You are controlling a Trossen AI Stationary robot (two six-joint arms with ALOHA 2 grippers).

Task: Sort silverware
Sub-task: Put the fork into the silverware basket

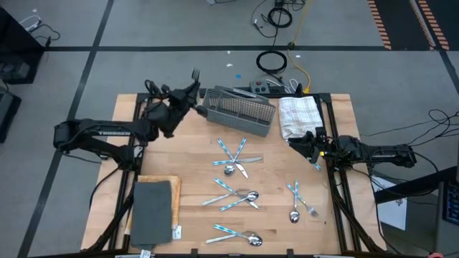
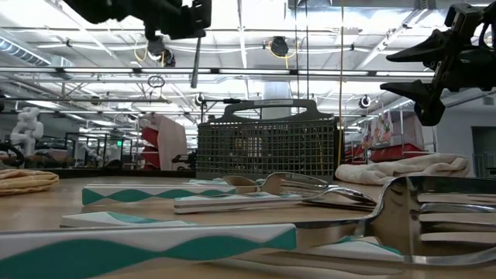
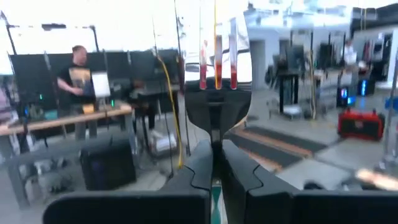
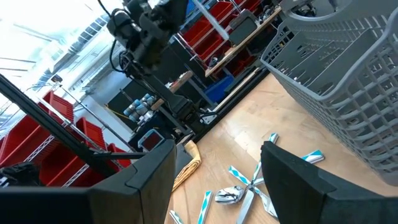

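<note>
Overhead, left pincer (image 1: 188, 95) nears the caddy (image 1: 240, 112); its wrist view shows it pinching a fork (image 3: 217, 74).

This is a robotics lab or workshop hall. Behind the grey mesh caddy (image 2: 267, 147) open ceiling trusses with strip lights (image 2: 77, 46) run far back over rows of red storage bins (image 4: 37, 134). Beyond the left gripper (image 3: 214, 177) a person (image 3: 78, 78) stands at a workbench (image 3: 56, 118). Cables (image 1: 272, 61) lie coiled on grey floor marked with black tape lines (image 1: 179, 48) past the wooden table (image 1: 193, 143)
</note>
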